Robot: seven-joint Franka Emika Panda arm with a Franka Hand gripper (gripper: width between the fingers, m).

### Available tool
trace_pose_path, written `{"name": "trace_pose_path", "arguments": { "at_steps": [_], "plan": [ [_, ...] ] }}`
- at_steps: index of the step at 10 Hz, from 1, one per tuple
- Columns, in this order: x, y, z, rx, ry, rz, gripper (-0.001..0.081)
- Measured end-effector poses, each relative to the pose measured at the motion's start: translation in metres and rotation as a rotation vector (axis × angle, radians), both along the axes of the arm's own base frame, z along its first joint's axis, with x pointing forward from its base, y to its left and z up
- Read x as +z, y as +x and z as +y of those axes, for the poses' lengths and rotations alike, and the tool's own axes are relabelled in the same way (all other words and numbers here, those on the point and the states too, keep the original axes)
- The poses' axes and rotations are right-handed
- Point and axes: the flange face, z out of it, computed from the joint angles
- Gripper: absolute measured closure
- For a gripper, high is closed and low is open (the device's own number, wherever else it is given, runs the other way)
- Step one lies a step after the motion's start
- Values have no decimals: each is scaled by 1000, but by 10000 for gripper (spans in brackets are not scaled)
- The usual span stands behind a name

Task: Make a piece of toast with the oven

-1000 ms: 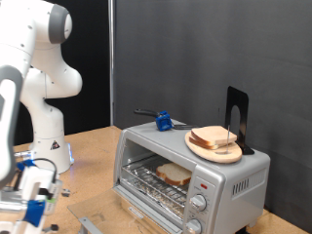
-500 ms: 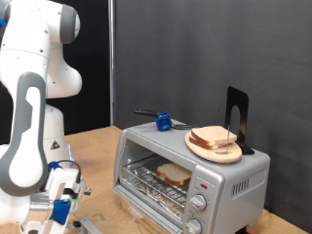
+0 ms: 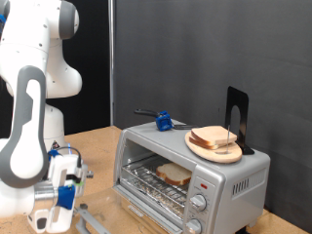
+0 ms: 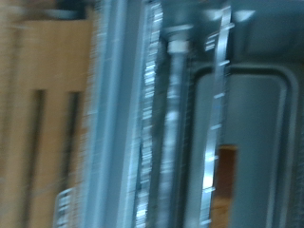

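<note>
The silver oven (image 3: 239, 175) stands at the exterior view's right, its front open. One piece of toast (image 3: 175, 175) lies on the wire rack inside. Two more slices lie stacked on a round wooden plate (image 3: 219, 154) on the oven's roof. My gripper (image 3: 60, 191) hangs low at the exterior view's left, beside the oven's lowered door (image 3: 94, 223), with nothing seen in it. The wrist view is blurred and shows only close silver metal bars (image 4: 171, 123) and a patch of wood.
A blue-handled tool (image 3: 164, 121) and a black upright stand (image 3: 237, 115) rest on the oven's roof behind the plate. Two knobs (image 3: 198, 203) and a red light (image 3: 203, 183) sit on the oven's front. The arm's white base fills the left. A dark curtain hangs behind.
The gripper has moved from the exterior view's far left edge rightwards and a little up, towards the oven's lowered door. The toast, plate and oven have not moved.
</note>
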Motion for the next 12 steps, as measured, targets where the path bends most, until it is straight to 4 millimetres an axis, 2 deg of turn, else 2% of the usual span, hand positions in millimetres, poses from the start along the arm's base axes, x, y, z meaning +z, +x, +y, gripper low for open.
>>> {"name": "trace_pose_path", "arguments": {
  "at_steps": [4,6,12],
  "plan": [
    [36,-4,18,9,37,-63,-3],
    [53,2,39,24,50,-99,-3],
    [73,0,55,57,-38,-176,-3]
  ]
}}
